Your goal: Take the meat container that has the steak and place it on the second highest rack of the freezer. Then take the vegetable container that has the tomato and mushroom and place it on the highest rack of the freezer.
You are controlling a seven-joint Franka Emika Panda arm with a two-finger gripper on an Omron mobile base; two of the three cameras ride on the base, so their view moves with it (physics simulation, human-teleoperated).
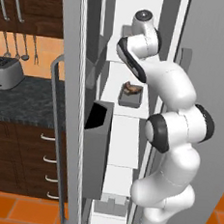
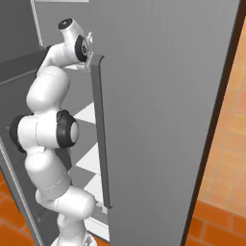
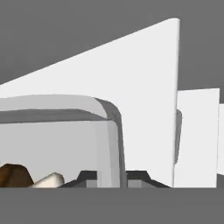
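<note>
In the hand view the gripper [image 3: 114, 177] is clamped on the rim wall of the vegetable container [image 3: 61, 144], one dark tip on each side of it. At 8 o'clock inside the container lies a brown and tan lump [image 3: 26, 176], which I take for the mushroom.

In the left base view the arm reaches up into the open freezer [image 1: 73, 57]. Past the dark door bin [image 1: 97, 146], the meat container [image 1: 129, 99] sits on the second highest rack [image 1: 126, 112] with the steak [image 1: 132, 89] in it. At 12 o'clock from it, the vegetable container [image 1: 126, 32] is at the level of the highest rack [image 1: 115, 56], by the wrist. Whether its base rests on the rack I cannot tell.

By my judgement the first step is done and the second is in its placing stage. The next move calls for settling the container flat on the rack, parting the fingers, then drawing straight back without dragging the rim.

Counted: two containers, one steak, one brown-tan lump, one door bin. At 9 o'clock, farther off on the counter, stands one toaster [image 1: 5, 72].
</note>
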